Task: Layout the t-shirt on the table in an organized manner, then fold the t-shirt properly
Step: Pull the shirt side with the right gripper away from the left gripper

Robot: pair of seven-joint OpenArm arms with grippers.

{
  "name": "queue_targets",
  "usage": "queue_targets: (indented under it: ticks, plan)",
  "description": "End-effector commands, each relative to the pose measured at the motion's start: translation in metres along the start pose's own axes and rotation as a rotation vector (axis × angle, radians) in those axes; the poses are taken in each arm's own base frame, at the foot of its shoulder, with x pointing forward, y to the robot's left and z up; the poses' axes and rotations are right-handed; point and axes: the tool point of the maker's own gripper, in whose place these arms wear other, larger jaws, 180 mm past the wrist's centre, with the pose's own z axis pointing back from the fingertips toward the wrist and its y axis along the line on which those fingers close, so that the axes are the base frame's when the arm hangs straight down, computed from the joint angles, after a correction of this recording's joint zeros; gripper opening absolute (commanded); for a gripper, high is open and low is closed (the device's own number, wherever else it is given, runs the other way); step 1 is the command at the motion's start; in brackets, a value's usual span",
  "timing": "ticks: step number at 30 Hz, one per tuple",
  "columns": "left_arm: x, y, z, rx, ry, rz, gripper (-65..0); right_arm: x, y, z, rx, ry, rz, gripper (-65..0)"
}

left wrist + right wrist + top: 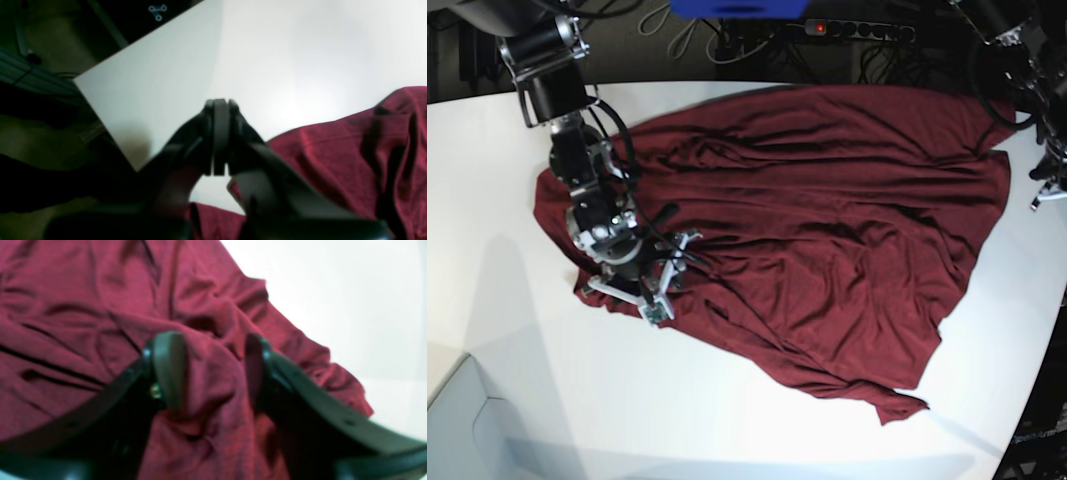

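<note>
Shirt [807,240] spread wrinkled over the middle and far part of the table [727,420], long axis slanting from the far right corner toward the near edge, a pointed tip [902,405] near the near right edge. Bunched at its left end, right under the right gripper [652,290]. Jaws there parted about halfway, straddling a raised fold [213,373] of cloth (pads beside the fold, not clearly pinching it, so grip uncertain). Left gripper [220,110] pressed fully shut on nothing, hovering above bare table just off the shirt's right edge. Right arm plainly the nearer to the crumpled part. Likely next: pull of that left end outward toward the table's left edge, away from the flatter right side.
</note>
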Motion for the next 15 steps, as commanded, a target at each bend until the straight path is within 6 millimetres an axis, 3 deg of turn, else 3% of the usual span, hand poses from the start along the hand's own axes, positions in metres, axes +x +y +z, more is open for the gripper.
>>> queue_targets:
  ticks: [1, 4, 12, 15]
  plan:
    - [0.017, 0.000, 0.002, 0.000, -0.053, -0.006, -64.8, 0.018, -0.009, -0.001, -0.019, -0.051, -0.003, -44.4]
    - [0.018, 0.000, 0.002, 0.000, -0.054, -0.005, -64.9, 0.007, -0.014, -0.011, -0.024, -0.005, -0.011, -51.5]
    - [0.018, 0.001, 0.002, 0.002, -0.058, -0.008, -64.9, -0.001, -0.016, -0.016, -0.025, 0.022, -0.013, -53.4]
    - [0.018, 0.000, 0.002, 0.000, -0.058, -0.006, -64.9, 0.004, -0.016, -0.016, -0.024, -0.009, -0.013, -62.7]
